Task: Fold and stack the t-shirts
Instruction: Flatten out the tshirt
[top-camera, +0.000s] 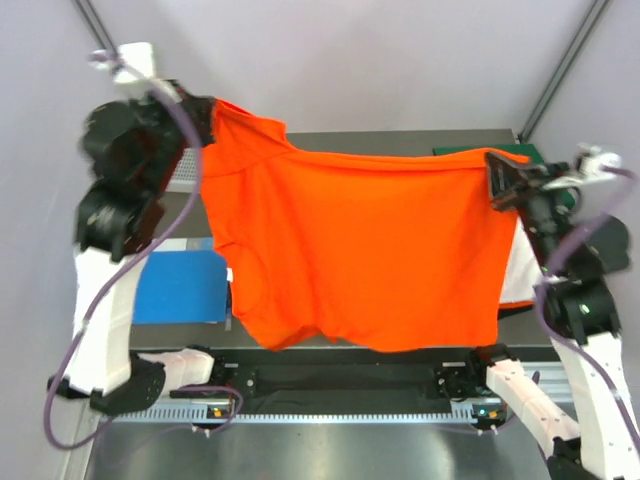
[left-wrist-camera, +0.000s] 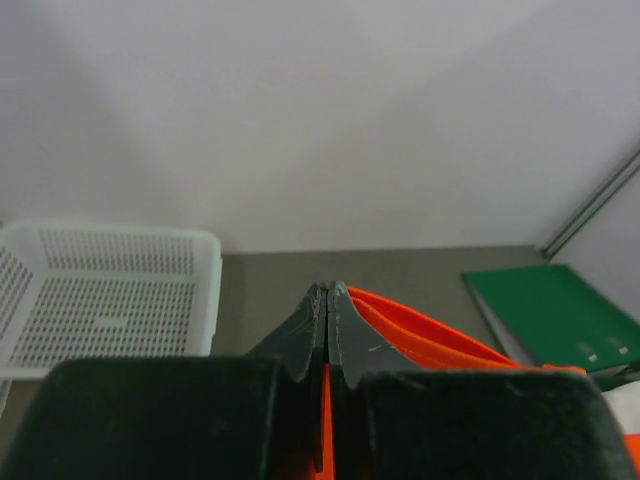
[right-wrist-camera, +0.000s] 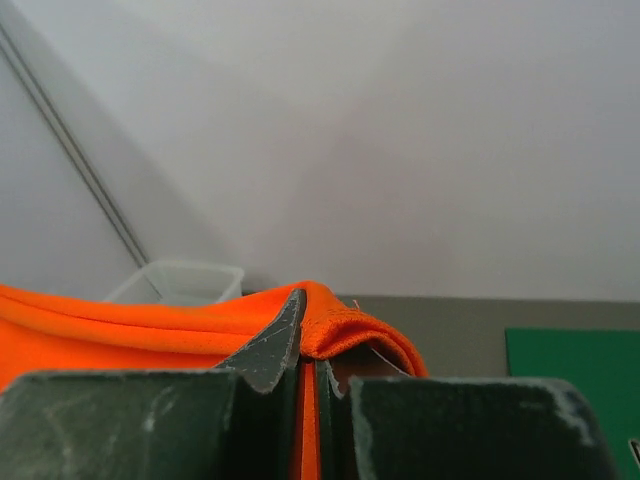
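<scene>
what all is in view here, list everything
orange t-shirt: one, bright orange, held spread in the air between the two arms
white cloth: one, white, at the right, mostly hidden behind the orange t-shirt
blue book: one, blue, flat on the table at the left
green binder: one, green, flat on the table at the far right
basket: one, white with a perforated floor and walls, far left of the table
table: one, grey, under everything
left fingers: one pair, dark grey, shut on the shirt's upper left corner
right fingers: one pair, dark grey, shut on the shirt's upper right edge
</scene>
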